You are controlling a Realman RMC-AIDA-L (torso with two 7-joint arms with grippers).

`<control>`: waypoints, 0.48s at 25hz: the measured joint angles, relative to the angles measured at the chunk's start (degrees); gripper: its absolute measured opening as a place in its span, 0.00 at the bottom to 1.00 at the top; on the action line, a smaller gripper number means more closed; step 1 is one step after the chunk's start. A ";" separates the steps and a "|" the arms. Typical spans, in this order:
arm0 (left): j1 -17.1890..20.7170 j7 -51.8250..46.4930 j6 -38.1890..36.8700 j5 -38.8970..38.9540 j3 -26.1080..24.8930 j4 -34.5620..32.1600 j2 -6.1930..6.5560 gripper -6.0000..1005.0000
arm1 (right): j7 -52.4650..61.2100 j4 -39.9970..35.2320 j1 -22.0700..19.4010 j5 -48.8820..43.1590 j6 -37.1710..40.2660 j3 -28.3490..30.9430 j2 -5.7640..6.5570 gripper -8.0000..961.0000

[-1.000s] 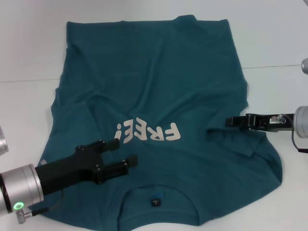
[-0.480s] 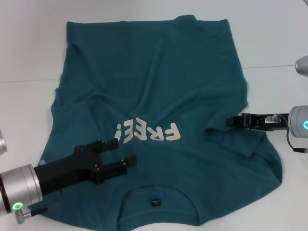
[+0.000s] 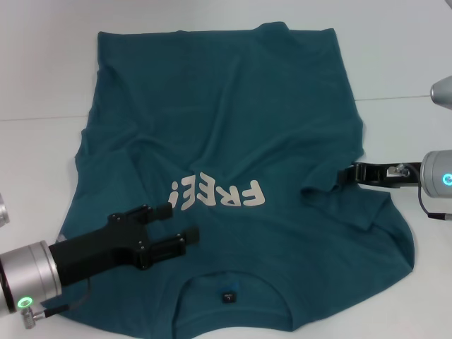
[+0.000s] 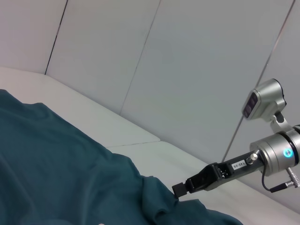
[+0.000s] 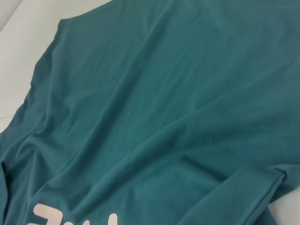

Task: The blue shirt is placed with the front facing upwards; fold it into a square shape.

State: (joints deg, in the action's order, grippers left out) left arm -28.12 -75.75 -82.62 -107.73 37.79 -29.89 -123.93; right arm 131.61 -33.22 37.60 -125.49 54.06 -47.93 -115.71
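Nearest you, your left gripper [image 3: 176, 222] hovers over the blue shirt [image 3: 233, 127], jaws spread to take cloth. The shirt lies flat, lettering up, on the tabletop [image 3: 42, 63]. Farther right, your right gripper [image 3: 344, 175] meets the sleeve edge; its jaws you cannot tell.

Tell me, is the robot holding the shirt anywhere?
The left gripper hovers open over the blue shirt, holding nothing. The right gripper sits at the shirt's edge beside the right sleeve, but whether it grips the cloth cannot be told.
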 joint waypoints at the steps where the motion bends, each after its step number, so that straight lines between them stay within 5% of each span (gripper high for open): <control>1: 0.00 0.00 0.00 0.00 0.00 0.00 0.00 0.82 | -0.02 0.00 0.02 -0.01 -0.02 -0.02 0.01 0.10; 5: 0.07 0.00 0.00 0.00 -0.01 0.00 0.00 0.82 | -0.04 0.00 0.04 -0.01 -0.02 -0.06 0.03 0.01; 12: 0.09 0.00 0.08 -0.01 -0.01 0.00 0.00 0.82 | -0.16 -0.34 0.02 -0.01 0.01 -0.05 0.05 0.01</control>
State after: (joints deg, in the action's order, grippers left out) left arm -28.03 -75.76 -82.54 -107.74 37.79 -29.88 -123.93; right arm 131.45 -33.56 37.62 -125.50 54.07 -47.98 -115.66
